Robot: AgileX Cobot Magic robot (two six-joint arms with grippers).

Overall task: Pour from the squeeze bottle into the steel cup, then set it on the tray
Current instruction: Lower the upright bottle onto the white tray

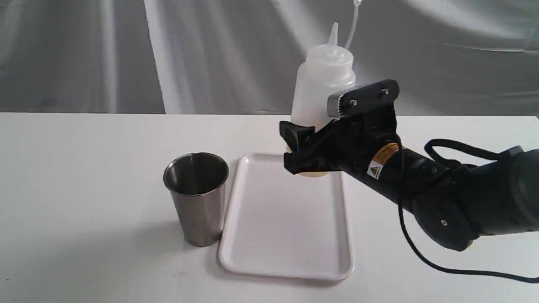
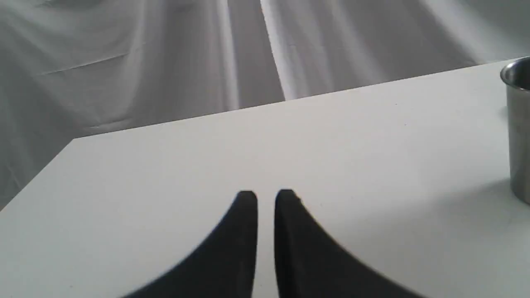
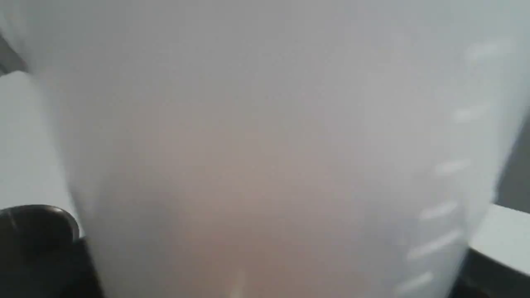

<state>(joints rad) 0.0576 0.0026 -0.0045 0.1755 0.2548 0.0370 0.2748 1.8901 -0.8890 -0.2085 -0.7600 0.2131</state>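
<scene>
Right hand (image 1: pixel 297 149) clamps the upright squeeze bottle (image 1: pixel 322 80) low down, over the tray (image 1: pixel 286 223).

The squeeze bottle (image 1: pixel 322 80) is translucent whitish over amber-yellow, the steel cup (image 1: pixel 198 206) brushed silver-grey, the tray (image 1: pixel 286 227) plain white

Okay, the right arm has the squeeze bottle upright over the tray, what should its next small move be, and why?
Probably lower the squeeze bottle onto the tray. The right gripper, jaws shut on it, holds it upright over the far end of the tray, nozzle well clear of the cup's mouth, and no liquid shows in the cup. Whether it already poured is unclear.
</scene>
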